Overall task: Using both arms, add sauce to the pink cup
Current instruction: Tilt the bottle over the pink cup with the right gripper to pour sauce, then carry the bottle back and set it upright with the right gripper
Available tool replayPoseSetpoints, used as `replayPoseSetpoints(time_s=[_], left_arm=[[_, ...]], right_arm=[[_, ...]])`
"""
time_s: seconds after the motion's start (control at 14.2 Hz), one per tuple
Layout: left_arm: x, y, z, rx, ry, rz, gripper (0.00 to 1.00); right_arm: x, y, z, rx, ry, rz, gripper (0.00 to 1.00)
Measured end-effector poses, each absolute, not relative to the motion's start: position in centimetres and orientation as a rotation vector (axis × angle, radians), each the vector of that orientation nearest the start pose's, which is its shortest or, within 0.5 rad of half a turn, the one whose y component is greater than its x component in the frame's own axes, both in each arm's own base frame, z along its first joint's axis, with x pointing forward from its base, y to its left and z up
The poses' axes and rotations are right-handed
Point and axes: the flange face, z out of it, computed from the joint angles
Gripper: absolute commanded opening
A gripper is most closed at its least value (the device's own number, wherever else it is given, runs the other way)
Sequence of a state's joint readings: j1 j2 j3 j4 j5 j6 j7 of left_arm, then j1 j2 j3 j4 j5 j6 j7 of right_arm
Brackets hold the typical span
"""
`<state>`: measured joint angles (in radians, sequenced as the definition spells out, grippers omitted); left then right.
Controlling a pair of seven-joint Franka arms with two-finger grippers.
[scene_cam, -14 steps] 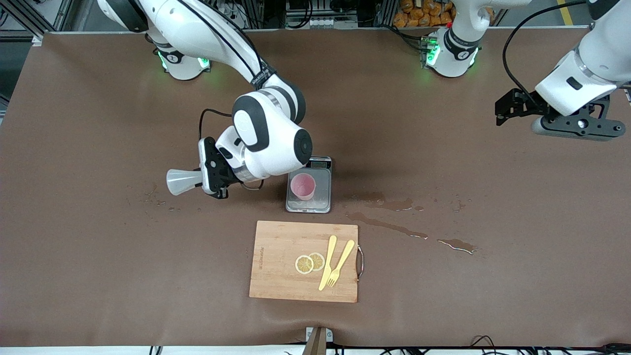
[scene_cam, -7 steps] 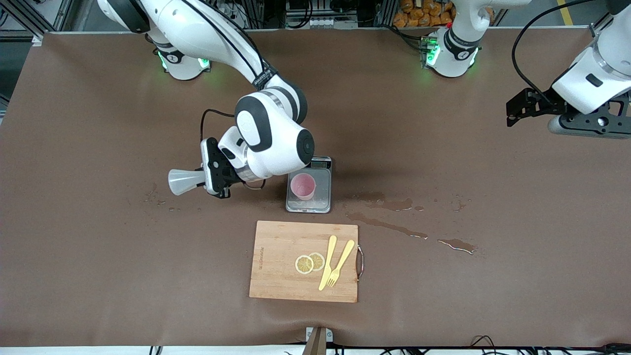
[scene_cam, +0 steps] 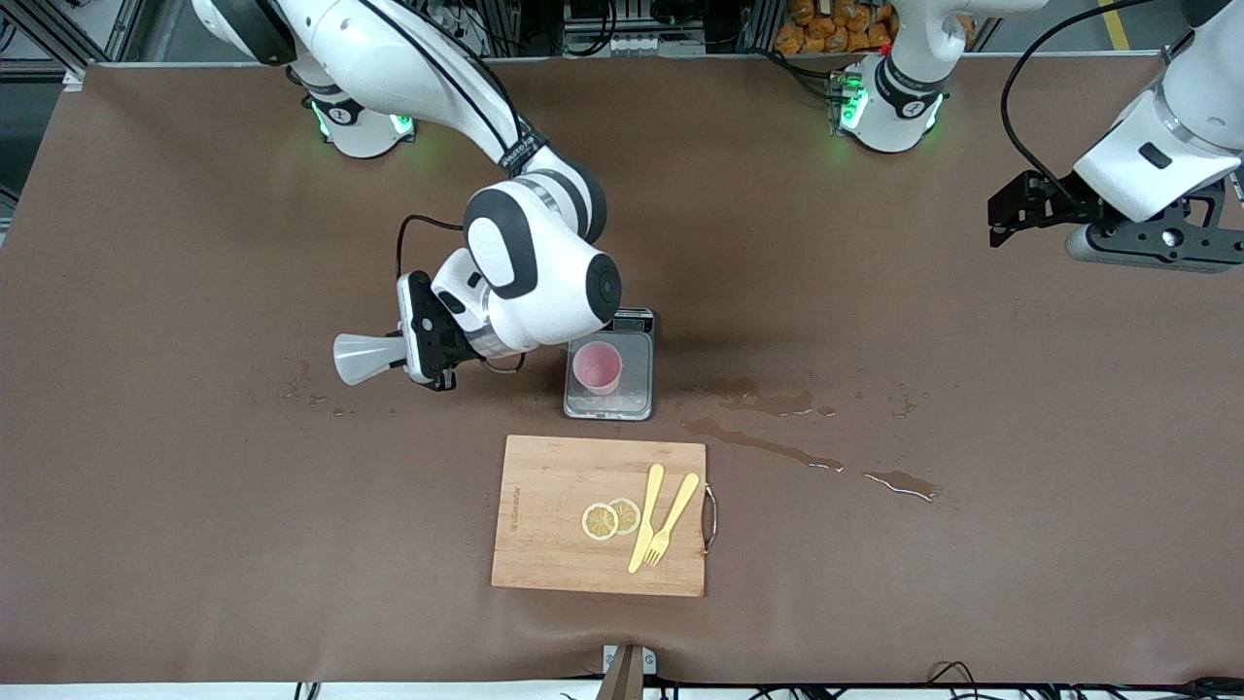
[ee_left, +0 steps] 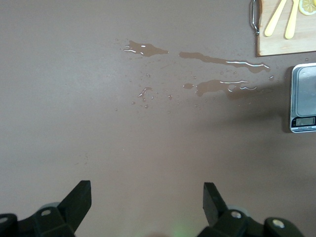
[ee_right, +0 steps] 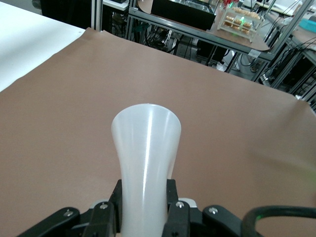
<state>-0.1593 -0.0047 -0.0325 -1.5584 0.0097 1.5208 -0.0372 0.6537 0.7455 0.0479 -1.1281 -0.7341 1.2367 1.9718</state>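
Note:
My right gripper (scene_cam: 416, 352) is shut on the sauce bottle (scene_cam: 364, 358), a translucent grey-white squeeze bottle held tilted above the table, beside the scale toward the right arm's end. In the right wrist view the bottle's flared base (ee_right: 145, 143) points away from the gripper (ee_right: 143, 205); its orange cap is hidden. The pink cup (scene_cam: 596, 367) stands upright on a small grey scale (scene_cam: 637, 379), apart from the bottle. My left gripper (scene_cam: 1001, 216) is open and empty, up over bare table at the left arm's end; its view shows the spread fingers (ee_left: 79, 197) over the mat.
A wooden cutting board (scene_cam: 554, 486) with two lemon slices (scene_cam: 610, 518), a yellow knife and fork (scene_cam: 669, 520) lies nearer the front camera than the scale. Wet brown spills (scene_cam: 768, 442) streak the mat beside the scale and board, toward the left arm's end; they also show in the left wrist view (ee_left: 222, 61).
The left gripper swung out toward its end of the table, then came slightly back. The right gripper with the bottle moved very slightly and is almost still.

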Motion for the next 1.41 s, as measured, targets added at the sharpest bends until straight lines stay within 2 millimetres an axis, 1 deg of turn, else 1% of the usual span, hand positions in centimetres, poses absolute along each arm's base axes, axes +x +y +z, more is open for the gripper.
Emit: replayPoseSetpoints(time_s=[0.28,0.49,0.63,0.78,0.92,1.06,1.2,1.27,1.41], left_arm=[[53.9,-10.0,62.8,-3.119,0.231,0.052,1.0],[53.9,-9.9,62.8,-3.119,0.229,0.052,1.0],[53.9,-9.9,62.8,-3.119,0.229,0.052,1.0],[54.0,-10.1,62.6,-3.118,0.233,0.059,1.0],[54.1,-10.3,62.4,-3.118,0.239,0.064,1.0],[54.1,-10.4,62.4,-3.117,0.24,0.064,1.0],[54.1,-10.3,62.4,-3.117,0.239,0.064,1.0],[54.1,-10.3,62.4,-3.117,0.239,0.064,1.0],[54.1,-10.4,62.4,-3.117,0.24,0.064,1.0]], right_arm=[[58.0,37.5,36.4,1.853,-1.389,0.699,0.0],[57.9,37.7,36.3,1.86,-1.394,0.681,0.0],[57.8,37.8,36.3,1.89,-1.437,0.601,0.0],[58.6,37.2,36.7,1.925,-1.499,0.529,0.0],[59.7,35.8,37.0,1.936,-1.56,0.464,0.0],[61.1,33.7,37.5,1.955,-1.637,0.354,0.0],[62.9,30.7,38.9,2.005,-1.713,0.216,0.0],[63.9,28.7,39.8,2.034,-1.753,0.148,0.0],[65.3,25.3,40.9,2.079,-1.788,0.03,0.0]])
